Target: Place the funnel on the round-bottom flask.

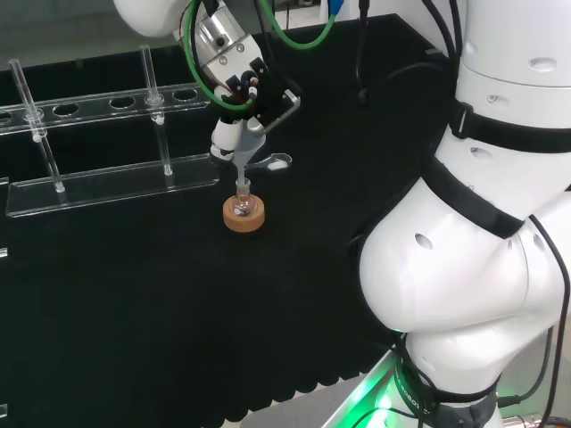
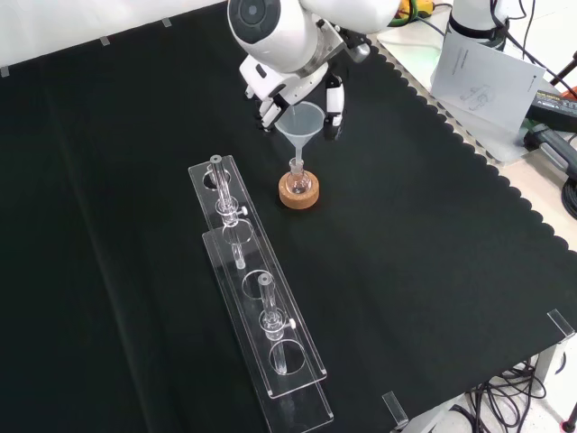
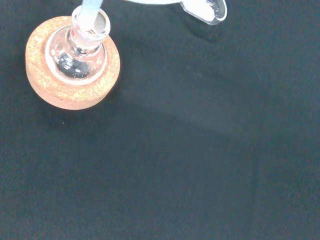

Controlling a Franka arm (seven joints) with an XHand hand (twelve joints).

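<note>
Clear rack [image 2: 261, 316] with glass tubes sits nearest in the front view, running up toward the work spot. Just right of its far end, cork ring [image 2: 298, 191] holds the small round-bottom flask [image 2: 297, 177]. Funnel [image 2: 301, 124] stands upright, stem tip entering the flask neck; wrist view shows the stem at the mouth [image 3: 90, 21]. Hand [image 2: 306, 86] above it, fingers curled round the funnel's cone. Judged nearly done: stem is lined up and partly in, cone not seated; lowering fully and letting go remain.
</note>
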